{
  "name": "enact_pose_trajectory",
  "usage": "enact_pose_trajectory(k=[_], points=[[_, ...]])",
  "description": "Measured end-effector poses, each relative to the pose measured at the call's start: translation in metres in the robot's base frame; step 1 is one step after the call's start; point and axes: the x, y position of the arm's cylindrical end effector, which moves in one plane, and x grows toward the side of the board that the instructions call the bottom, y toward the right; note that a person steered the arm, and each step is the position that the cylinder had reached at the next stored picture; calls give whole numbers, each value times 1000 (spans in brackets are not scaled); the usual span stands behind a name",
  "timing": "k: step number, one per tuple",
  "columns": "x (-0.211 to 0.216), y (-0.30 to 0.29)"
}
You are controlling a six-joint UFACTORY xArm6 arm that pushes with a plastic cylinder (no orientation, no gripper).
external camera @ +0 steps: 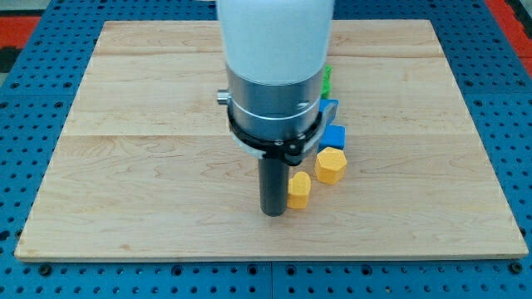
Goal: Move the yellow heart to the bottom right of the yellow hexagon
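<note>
The yellow heart (299, 190) lies on the wooden board (150, 166), below the middle. My tip (273, 213) stands right against its left side. The yellow hexagon (330, 165) lies just up and to the right of the heart, with a small gap between them. The arm's white and grey body hangs over the board's middle and hides what is behind it.
A blue cube (333, 137) sits directly above the hexagon. A second blue block (330, 107) and a green block (327, 80) peek out from behind the arm, higher up. A blue pegboard surface (33, 274) surrounds the board.
</note>
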Motion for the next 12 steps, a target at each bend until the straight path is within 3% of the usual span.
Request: enact_pose_trajectory(k=[1, 2, 6, 7, 8, 9, 12], points=[[-15, -49], [-28, -40], [-22, 59], [-22, 26], [-26, -55], [-32, -81], [-32, -84]])
